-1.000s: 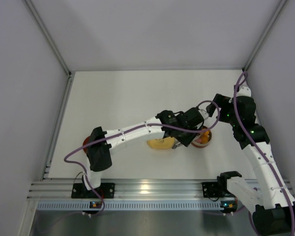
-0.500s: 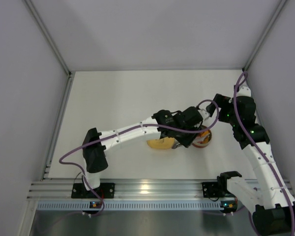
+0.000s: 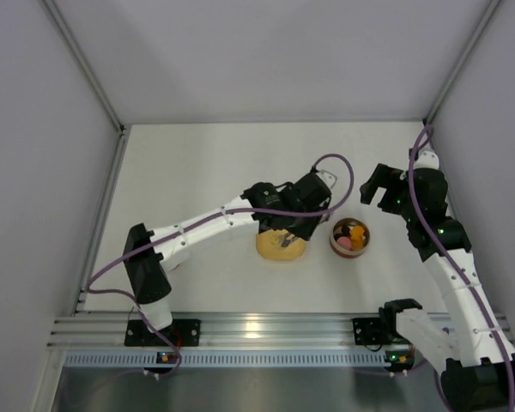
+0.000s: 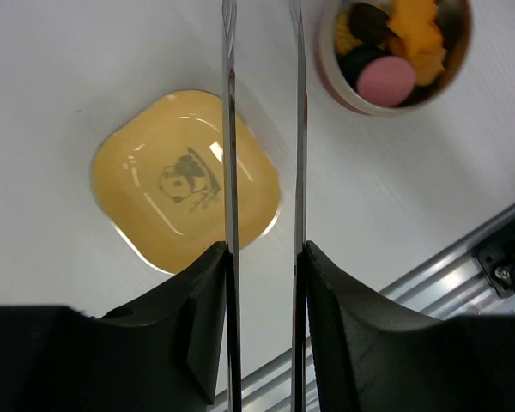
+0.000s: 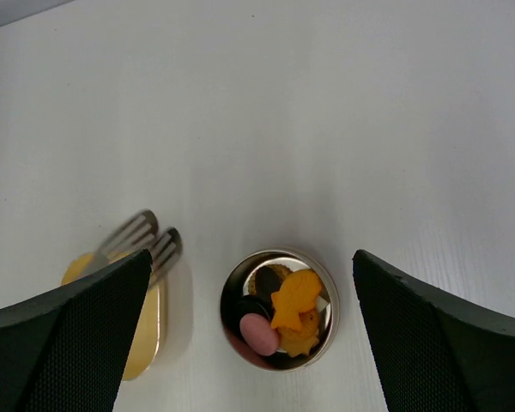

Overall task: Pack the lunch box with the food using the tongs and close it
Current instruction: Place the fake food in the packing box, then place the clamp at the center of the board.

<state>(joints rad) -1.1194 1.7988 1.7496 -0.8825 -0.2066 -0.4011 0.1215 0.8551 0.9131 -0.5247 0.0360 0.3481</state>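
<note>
The left end effector (image 4: 262, 322) is clamped on the tongs (image 4: 230, 154). Its two dark fingers (image 4: 197, 326) press on the outer sides of the two thin silver arms, which run straight away from the wrist camera, side by side with a narrow gap between them. In the right wrist view the tongs' ridged tips hang over the right part of the yellow dish (image 4: 129, 172), slightly blurred and a little apart from each other.

The dish is a rounded square lying flat on the white bench (image 4: 51, 69), with a small panda print at its centre. Just to its right, close but not touching, stands the lunch box (image 4: 324, 53), uncovered and upright. The food (image 4: 386, 79) sits inside it: a pink round piece, orange pieces, a dark brown one and some yellow, all crowded together within the steel wall.

The right end effector (image 3: 378, 184) hangs above the bench beyond the lunch box and to its right, apart from it. Its fingers (image 5: 77, 335) stand wide apart with nothing gripped between them, and its camera looks down on the box and the tong tips. An aluminium rail (image 4: 429, 275) runs along the near edge of the bench.
</note>
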